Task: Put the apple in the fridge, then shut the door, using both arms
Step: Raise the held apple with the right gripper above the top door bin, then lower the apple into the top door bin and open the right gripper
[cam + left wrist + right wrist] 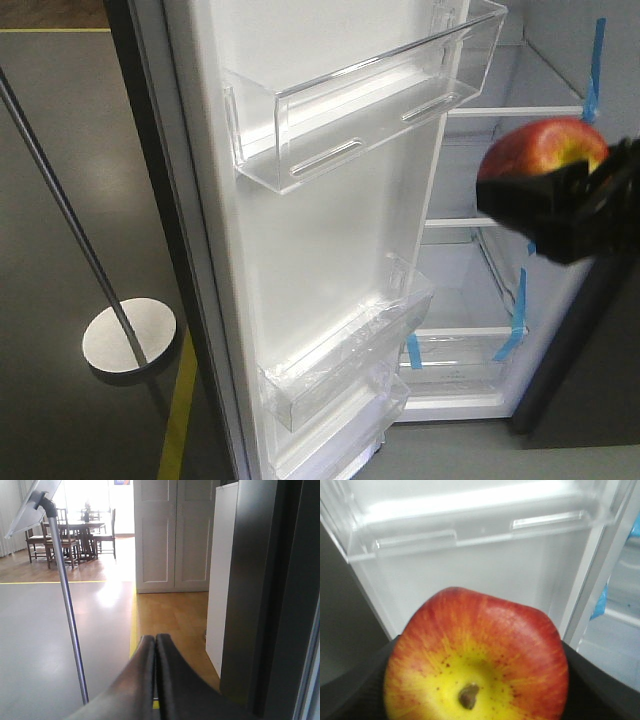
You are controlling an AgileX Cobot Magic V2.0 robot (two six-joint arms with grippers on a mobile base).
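Grey floor [60, 420] with a yellow line is spreading out to the left, where a thin pole [70, 210] is standing on its round base, and the fridge [470, 400] is filling the rest of the front view with its door [320, 250] swung wide open. The right claw [560, 205] is gripping the apple [545, 148] from both sides and holding it up in the air at the right. The fruit is sitting between the jaws and bulging above them, with its stem dimple facing the wrist camera. It is hanging in front of the open compartment, near the upper shelves, and is not yet resting on any of them. The left claw [155, 640] is carrying nothing, its fingers pressed together, and is pointing along the floor beside a dark panel. As I judge it, the glossy apple is risking a slip if the grip is loosening or if it is knocking against a shelf edge or the clear bin [350, 110] on the way in. Equally, the left arm is risking a pinch if it is pushing the door shut while the right arm is inside.
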